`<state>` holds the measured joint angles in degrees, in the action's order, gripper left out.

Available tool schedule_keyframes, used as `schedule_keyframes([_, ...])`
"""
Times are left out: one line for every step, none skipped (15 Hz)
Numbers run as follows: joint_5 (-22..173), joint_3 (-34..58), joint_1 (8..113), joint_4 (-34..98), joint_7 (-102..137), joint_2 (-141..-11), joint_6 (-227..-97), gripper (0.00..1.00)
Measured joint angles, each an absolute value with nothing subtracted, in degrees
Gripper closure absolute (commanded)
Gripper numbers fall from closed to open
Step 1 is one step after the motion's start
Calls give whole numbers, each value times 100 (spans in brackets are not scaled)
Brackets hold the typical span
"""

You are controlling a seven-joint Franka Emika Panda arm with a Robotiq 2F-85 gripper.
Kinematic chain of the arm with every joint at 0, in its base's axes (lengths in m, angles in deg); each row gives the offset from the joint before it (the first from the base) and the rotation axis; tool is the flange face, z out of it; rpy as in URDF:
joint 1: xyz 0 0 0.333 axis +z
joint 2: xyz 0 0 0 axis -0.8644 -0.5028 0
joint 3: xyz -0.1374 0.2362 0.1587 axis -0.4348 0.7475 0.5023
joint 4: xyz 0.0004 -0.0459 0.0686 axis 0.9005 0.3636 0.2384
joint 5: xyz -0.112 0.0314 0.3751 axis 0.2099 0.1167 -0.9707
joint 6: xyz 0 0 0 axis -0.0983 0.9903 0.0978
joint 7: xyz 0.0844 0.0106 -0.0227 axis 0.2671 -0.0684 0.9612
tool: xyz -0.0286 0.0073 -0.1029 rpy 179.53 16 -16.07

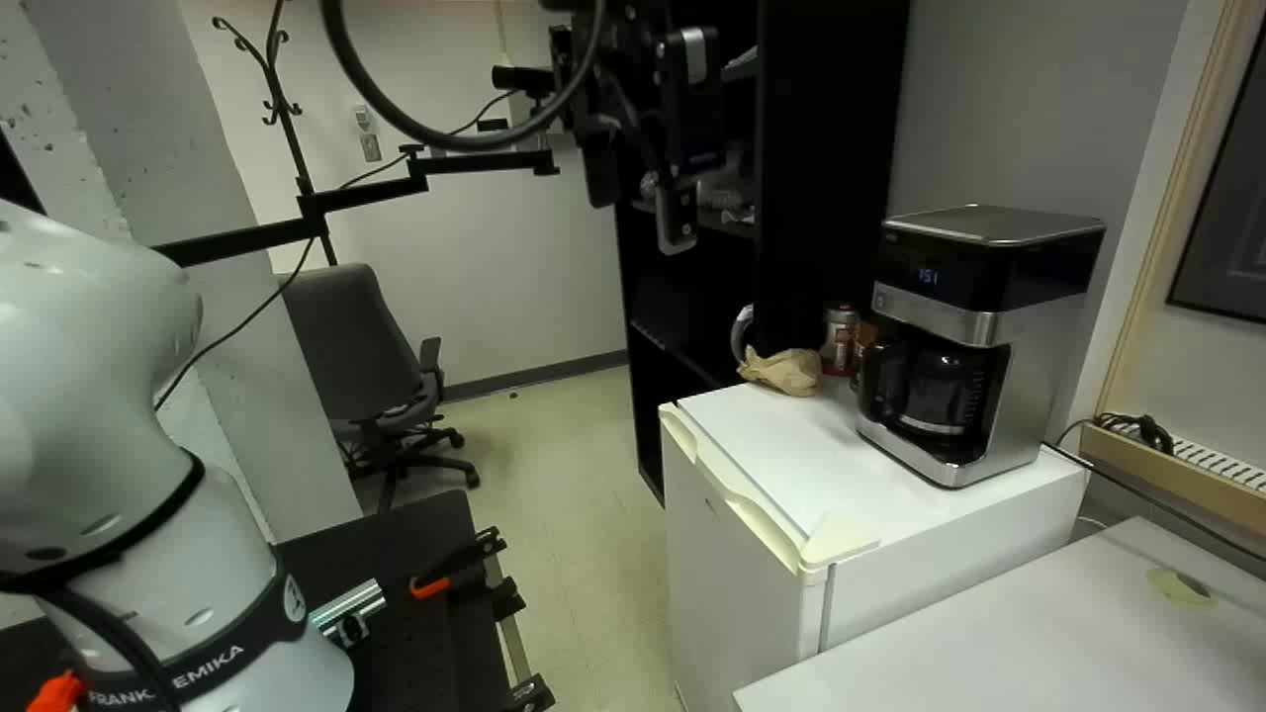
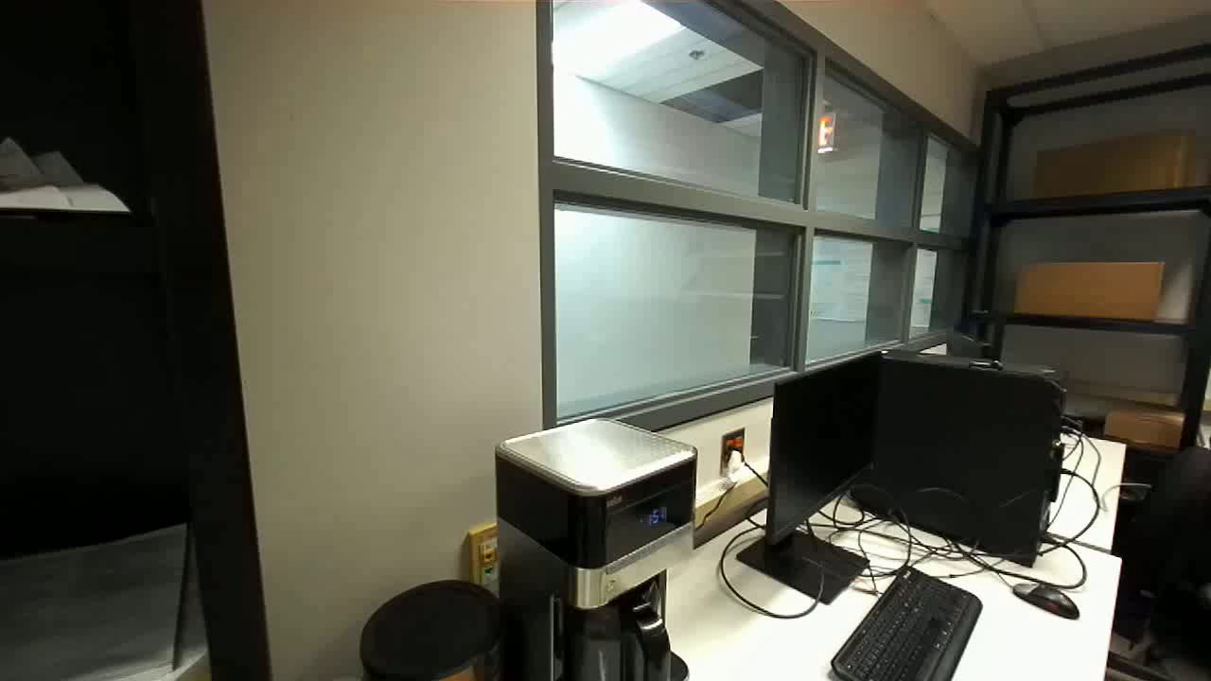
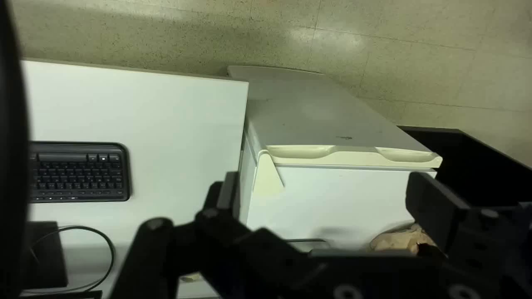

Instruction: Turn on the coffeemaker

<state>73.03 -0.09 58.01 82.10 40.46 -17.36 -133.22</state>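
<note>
Showing blue digits on its dark display (image 1: 929, 275) in both exterior views, the coffeemaker (image 1: 989, 331) has power, I would judge, though lit digits are no proof of brewing, and they are too small to read surely. On the silver band (image 1: 940, 314) below sits a small mark (image 1: 880, 299), likely the button to be pressed, and nothing touches it. The dark glass carafe (image 1: 940, 391) is seated in the lower recess; whether it holds any coffee I cannot tell. As far as this moment shows, then, the machine is in place with its carafe in, and the turning-on itself looks to be left. The machine stands upright on top of the white mini fridge (image 1: 762, 445), with a crumpled tan bundle (image 1: 786, 372) and a jar (image 1: 841, 341) near it on the same surface. Farther out hang the jaws, well apart from it: spread wide, with nothing between them, as the wrist view also shows. They point downward, not at the band, so in my judgement the approach, the lining-up and the push all lie ahead, perhaps with the jaws brought together first. Just beside the fridge, the white counter (image 1: 999, 633) carries a keyboard (image 3: 81, 172) and, in an exterior view, a monitor (image 2: 818, 449).
</note>
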Motion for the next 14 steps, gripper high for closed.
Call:
schedule_keyframes([7303,-9,5801,8210,4046,-1736,-13323,0])
schedule_keyframes([7303,-9,5801,8210,4046,-1736,-13323,0])
schedule_keyframes([7303,-9,5801,8210,4046,-1736,-13323,0])
schedule_keyframes([7303,-9,5801,8210,4046,-1736,-13323,0])
schedule_keyframes([7303,-9,5801,8210,4046,-1736,-13323,0])
schedule_keyframes([7303,-9,5801,8210,4046,-1736,-13323,0])
schedule_keyframes([7303,-9,5801,8210,4046,-1736,-13323,0])
schedule_keyframes([7303,-9,5801,8210,4046,-1736,-13323,0])
schedule_keyframes([7303,-6,5797,8210,4046,-1736,-13323,0])
schedule_keyframes([7303,-1,5791,8210,4046,-1737,-13323,0])
schedule_keyframes([7303,6,5789,8210,4046,-1744,-13327,0])
schedule_keyframes([7303,21,5789,8210,4046,-1761,-13344,0])
schedule_keyframes([7303,44,5789,8213,4046,-1790,-13391,0])
schedule_keyframes([7303,71,5790,8218,4046,-1832,-13455,0])
